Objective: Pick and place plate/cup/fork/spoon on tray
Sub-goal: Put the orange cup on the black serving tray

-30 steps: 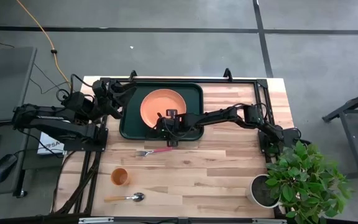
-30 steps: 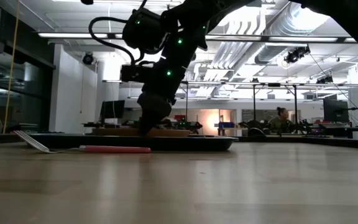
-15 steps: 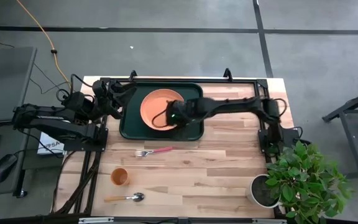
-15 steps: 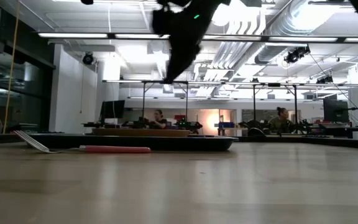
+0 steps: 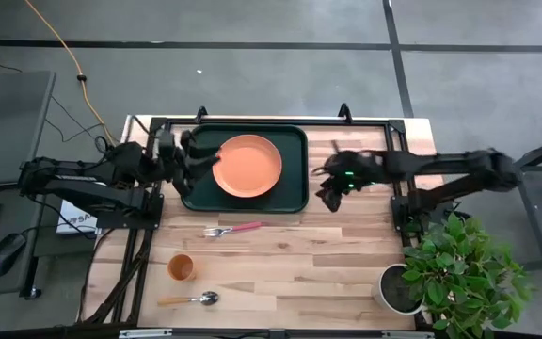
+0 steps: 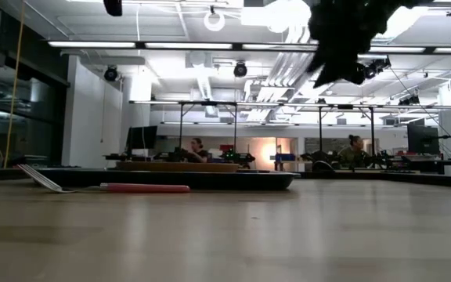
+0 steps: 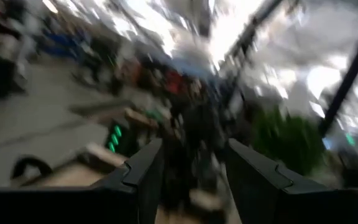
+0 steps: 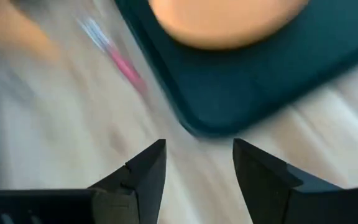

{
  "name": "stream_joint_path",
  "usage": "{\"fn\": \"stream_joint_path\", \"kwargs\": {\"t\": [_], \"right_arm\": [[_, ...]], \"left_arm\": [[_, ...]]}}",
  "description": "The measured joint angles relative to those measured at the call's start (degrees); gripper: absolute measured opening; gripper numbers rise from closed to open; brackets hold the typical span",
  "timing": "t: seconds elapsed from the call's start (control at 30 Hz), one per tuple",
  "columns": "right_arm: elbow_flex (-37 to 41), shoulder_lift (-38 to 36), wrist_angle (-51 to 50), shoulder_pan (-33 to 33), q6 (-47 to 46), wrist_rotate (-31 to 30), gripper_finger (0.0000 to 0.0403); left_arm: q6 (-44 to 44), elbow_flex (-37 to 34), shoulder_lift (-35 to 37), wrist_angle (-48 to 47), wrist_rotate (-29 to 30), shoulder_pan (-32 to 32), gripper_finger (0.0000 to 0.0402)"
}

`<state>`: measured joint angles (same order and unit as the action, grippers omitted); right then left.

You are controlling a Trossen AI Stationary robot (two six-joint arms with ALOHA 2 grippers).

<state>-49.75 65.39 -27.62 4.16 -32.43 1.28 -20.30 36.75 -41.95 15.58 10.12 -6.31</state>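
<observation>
Taking the tray (image 5: pixel 293 141) as the landmark, the nearest items lie well toward the table's near edge. The spoon (image 5: pixel 196 299) sits closest to that edge, its metal bowl pointing right and its orange-tan handle to the left. Just beyond it stands the cup (image 5: pixel 181 267), upright on the bare wood and apart from the spoon. Farther in, between the cup and the tray, the fork (image 5: pixel 232 229) lies flat, pink handle to the right and tines to the left, close to the tray's near rim but not touching it.

The dark green tray rests at the far side of the table, and the plate (image 5: pixel 247 166) lies inside it, roughly centred and flat, its rim clear of the tray's walls. In the low view the tray (image 6: pixel 265 179) shows as a dark band with the fork (image 6: pixel 143 188) in front of it.

The right gripper (image 5: pixel 328 185) hangs above the wood just off the tray's right edge; its jaws are parted and hold nothing, as the right wrist view shows with its fingers (image 8: pixel 143 171) spread over the tray's corner. The left gripper (image 5: pixel 194 158) is held high above the tray's left part, its fingers (image 7: pixel 144 169) apart and empty.
</observation>
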Motion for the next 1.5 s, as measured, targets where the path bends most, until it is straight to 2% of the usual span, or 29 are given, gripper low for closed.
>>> {"fn": "stream_joint_path", "kwargs": {"t": [0.13,0.23,0.33,0.7,1.03,1.13,1.23,1.3,1.4,1.5], "right_arm": [[10.18,-8.95,25.83,-1.13,-7.7,-3.58,0.0177],[14.94,-12.49,40.68,-2.03,-4.45,-8.05,0.0177],[16.93,-14.08,46.99,-2.91,1.69,-10.06,0.0177],[15.34,-14.4,47.19,-3.19,13.08,-7.81,0.0177],[15.34,-14.38,46.95,-3.21,13.25,-5.75,0.0177],[15.34,-14.38,46.95,-3.21,13.24,-5.75,0.0177],[15.34,-14.38,46.95,-3.2,12.58,-5.75,0.0177],[15.34,-14.38,46.93,-3.2,11.72,-5.75,0.0177],[15.34,-14.38,46.88,-3.19,11.78,-5.75,0.0177],[15.34,-14.36,46.69,-3.19,11.86,-5.77,0.0177]], "left_arm": [[1.76,0.0,0.0,-8.75,-8.04,0.04,0.0157],[3.36,0.0,-0.02,-14.13,-9.52,0.04,0.0157],[4.95,0.0,-0.04,-15.87,-9.48,-0.02,0.0157],[5.5,0.0,-0.04,-15.39,-9.5,0.02,0.0157],[2.55,0.0,-0.04,-15.58,-8.62,0.04,0.0156],[2.48,0.27,-0.04,-17.34,-10.75,1.11,0.0156],[2.1,3.91,-1.36,-26.34,-12.33,4.52,0.0156],[0.84,7.34,-3.32,-35.77,-12.47,7.45,0.0156],[-2.51,13.05,-7.19,-49.44,-13.52,13.18,0.0156],[-8.14,16.79,-10.76,-58.63,-15.09,19.78,0.0156]]}}
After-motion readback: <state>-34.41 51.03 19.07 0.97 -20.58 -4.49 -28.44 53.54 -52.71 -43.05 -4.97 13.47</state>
